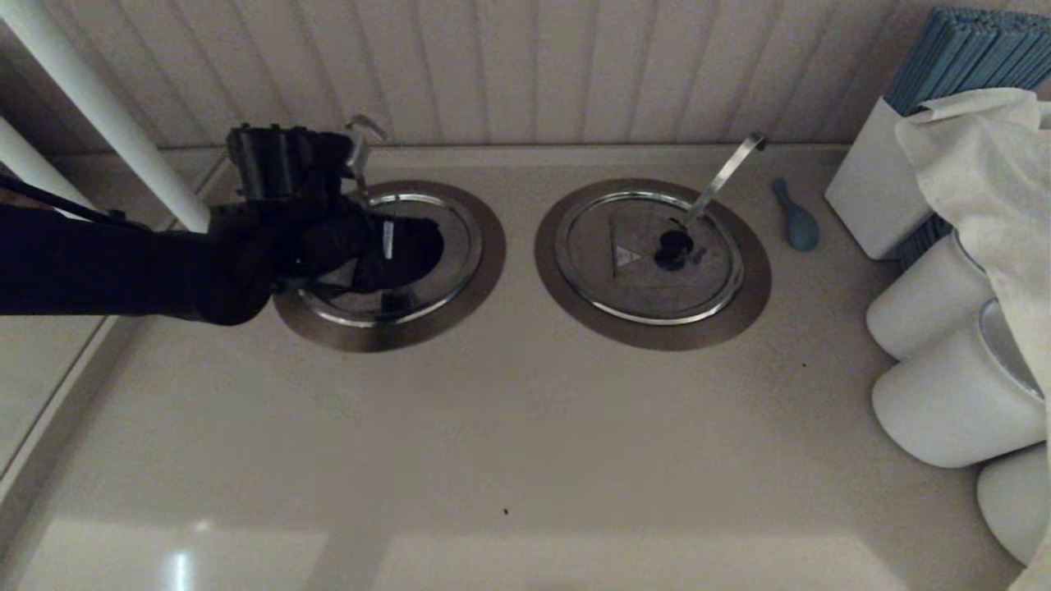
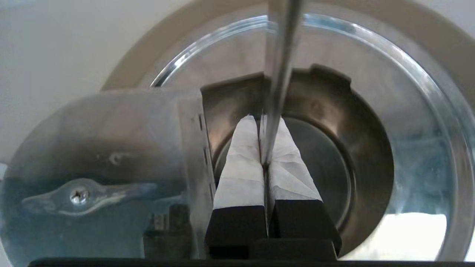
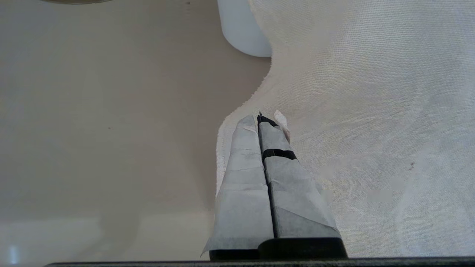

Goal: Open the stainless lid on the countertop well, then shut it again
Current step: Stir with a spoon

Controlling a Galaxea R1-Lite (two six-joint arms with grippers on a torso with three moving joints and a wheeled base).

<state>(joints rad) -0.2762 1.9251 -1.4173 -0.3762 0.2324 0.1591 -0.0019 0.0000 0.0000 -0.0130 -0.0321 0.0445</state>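
Note:
My left arm (image 1: 123, 263) reaches over the left countertop well (image 2: 315, 167), whose brushed flange (image 1: 484, 271) rings it. The stainless lid's flap (image 2: 111, 148) is folded up beside the fingers, its underside and a screw facing the wrist camera. The dark hole lies open. My left gripper (image 2: 258, 118) hangs over the opening, shut. The thin hooked handle (image 2: 280, 55) crosses the right finger and meets the slit between them; I cannot tell whether it is pinched. Its hook (image 1: 361, 131) shows above the wrist. My right gripper (image 3: 259, 116) is shut and empty over a white cloth (image 3: 371, 111).
The twin lid (image 1: 640, 254) with a black knob and a thin slanted handle (image 1: 722, 176) lies closed to the right. A blue object (image 1: 795, 217), a white box (image 1: 870, 197), white cylinders (image 1: 944, 394) and the draped cloth (image 1: 985, 164) crowd the right. A white post (image 1: 107, 115) stands at the left.

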